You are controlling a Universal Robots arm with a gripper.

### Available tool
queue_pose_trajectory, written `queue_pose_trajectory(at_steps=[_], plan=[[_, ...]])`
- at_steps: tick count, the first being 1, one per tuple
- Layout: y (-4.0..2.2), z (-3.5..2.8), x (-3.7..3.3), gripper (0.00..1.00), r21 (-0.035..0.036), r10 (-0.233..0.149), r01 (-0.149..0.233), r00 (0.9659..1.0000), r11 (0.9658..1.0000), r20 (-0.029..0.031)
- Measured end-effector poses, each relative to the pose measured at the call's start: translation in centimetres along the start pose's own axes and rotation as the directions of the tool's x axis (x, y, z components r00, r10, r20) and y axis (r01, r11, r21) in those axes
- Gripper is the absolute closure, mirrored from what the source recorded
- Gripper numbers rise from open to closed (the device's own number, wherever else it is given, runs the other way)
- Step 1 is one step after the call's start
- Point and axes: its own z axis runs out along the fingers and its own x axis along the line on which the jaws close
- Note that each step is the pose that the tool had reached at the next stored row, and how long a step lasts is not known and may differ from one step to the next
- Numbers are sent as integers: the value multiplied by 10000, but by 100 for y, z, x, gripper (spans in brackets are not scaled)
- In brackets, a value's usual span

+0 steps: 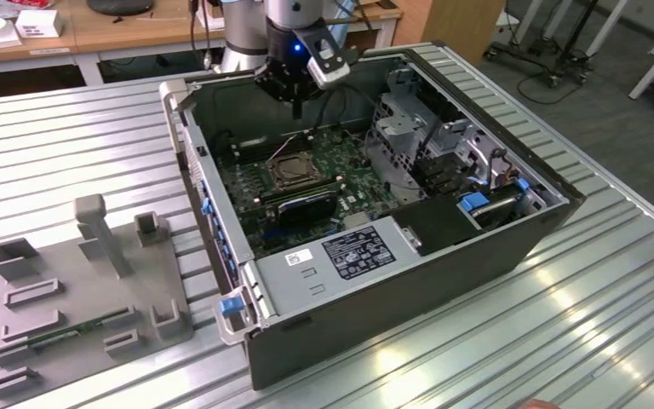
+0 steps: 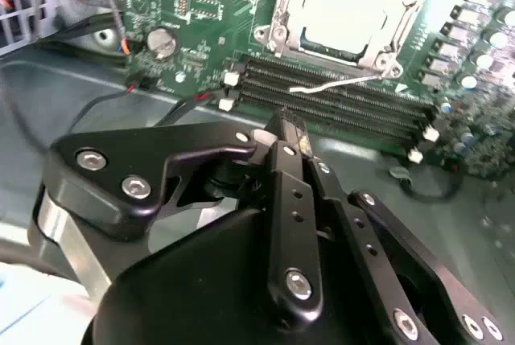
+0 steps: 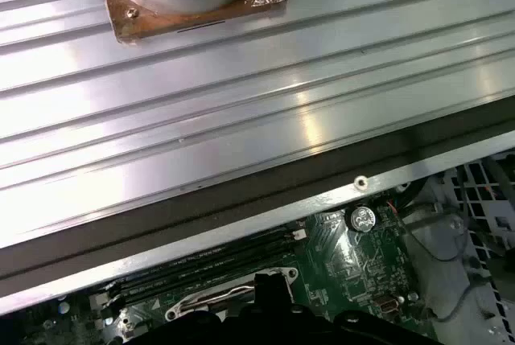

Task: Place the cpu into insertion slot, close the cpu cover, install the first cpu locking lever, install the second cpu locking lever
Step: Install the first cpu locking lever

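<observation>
Ribbed desk [image 1: 77, 128] carries the computer case [image 1: 418, 281]; jaws, narrow and empty, hang near the socket [image 2: 283, 19]; its loose lever [image 2: 334, 85] likely needs a square push.

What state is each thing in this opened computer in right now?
computer case: on its side, panel off.
cpu: seated on the motherboard.
cpu cover: lowered around the cpu.
locking lever: sticking out over the memory slots, apparently unlatched.
pincer: shut, hovering inside the case.

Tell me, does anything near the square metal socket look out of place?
Yes: in the second wrist view a thin silvery wire lever juts from a corner of the silver-rimmed square socket and lies slanted across the long black slots, seemingly unlatched.
</observation>
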Motion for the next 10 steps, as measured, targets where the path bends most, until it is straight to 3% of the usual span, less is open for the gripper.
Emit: queue_pose_trajectory(at_steps=[10], plan=[[74, -434, -40, 89, -1, 0, 0, 10000, 10000, 1]])
